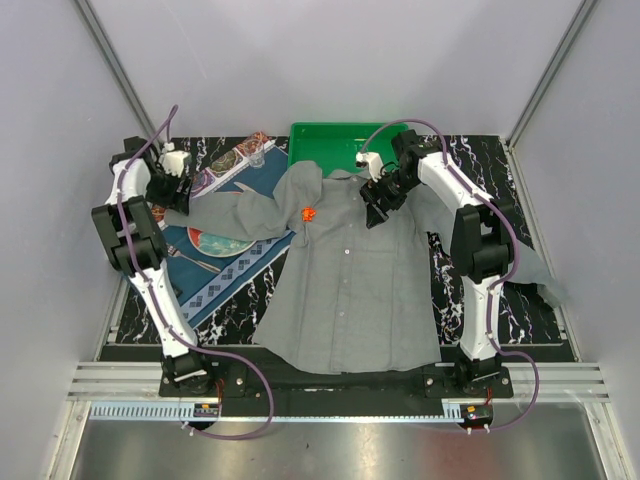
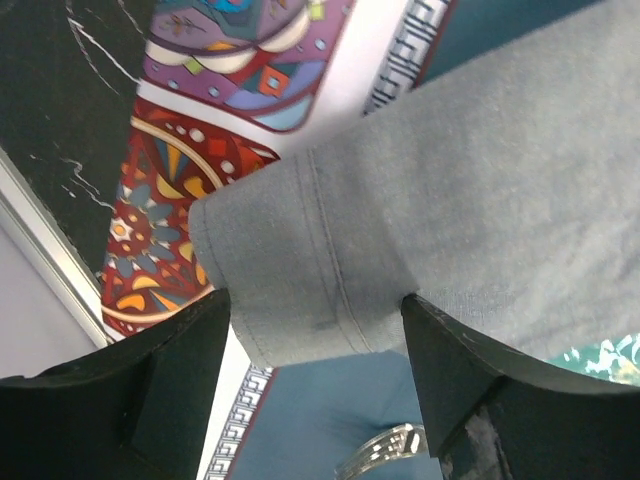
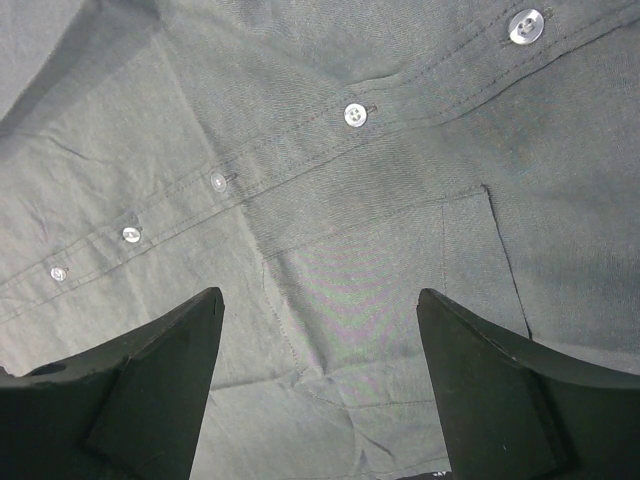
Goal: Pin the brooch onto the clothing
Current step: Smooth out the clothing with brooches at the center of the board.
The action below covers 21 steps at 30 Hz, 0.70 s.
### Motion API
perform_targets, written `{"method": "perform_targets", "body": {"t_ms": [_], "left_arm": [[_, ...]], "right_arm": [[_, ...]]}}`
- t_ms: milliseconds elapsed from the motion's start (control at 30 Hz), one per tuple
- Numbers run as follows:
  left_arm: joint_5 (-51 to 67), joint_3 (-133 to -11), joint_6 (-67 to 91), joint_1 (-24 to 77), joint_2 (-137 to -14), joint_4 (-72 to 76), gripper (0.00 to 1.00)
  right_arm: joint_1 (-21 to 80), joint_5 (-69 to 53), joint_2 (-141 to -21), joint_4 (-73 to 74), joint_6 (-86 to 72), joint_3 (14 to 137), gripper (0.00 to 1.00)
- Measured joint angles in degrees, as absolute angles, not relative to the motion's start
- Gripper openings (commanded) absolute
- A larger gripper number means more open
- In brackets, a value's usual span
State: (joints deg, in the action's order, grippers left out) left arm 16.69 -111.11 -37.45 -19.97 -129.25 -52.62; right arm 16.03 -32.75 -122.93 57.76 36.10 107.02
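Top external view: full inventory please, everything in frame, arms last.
shirt: 1, grey, spread mid-table, one sleeve across the placemat
brooch: 1, red-orange, on the shirt below the collar
tray: 1, green, far edge behind the collar
placemat: 1, dark blue patterned, left of the shirt
plate: 1, red-and-teal, on the placemat, partly under the sleeve
fork: 1, silver, beside the plate
colourful mat: 1, purple-red patterned, far left
table: 1, black marbled
left gripper: 1, black, open astride the sleeve cuff
right gripper: 1, black, open over the shirt's chest pocket

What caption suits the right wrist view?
Open right gripper over the buttons and chest pocket of the grey shirt.
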Motion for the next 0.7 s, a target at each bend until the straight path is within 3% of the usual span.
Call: {"method": "perform_targets", "body": {"t_ms": [300,400,567,700], "left_arm": [[18.2,-115.1,-33.8,-21.5,-132.9,-52.5,0.75],[19.0,-114.7,-32.2,-22.0,-132.9,-52.3,0.63],[19.8,-114.7,-30.2,-22.5,-133.2,-51.7,0.22],[20.3,-112.4,-28.8,-22.6,-132.2,-50.0,0.1]], "right_arm": [[16.0,-33.5,-122.9,57.7,36.1,107.0,0.84],[16.0,-33.6,-122.9,57.8,36.1,107.0,0.83],[16.0,-33.6,-122.9,58.0,36.2,107.0,0.83],[16.0,-33.6,-122.9,58.2,36.4,106.6,0.81]]}}
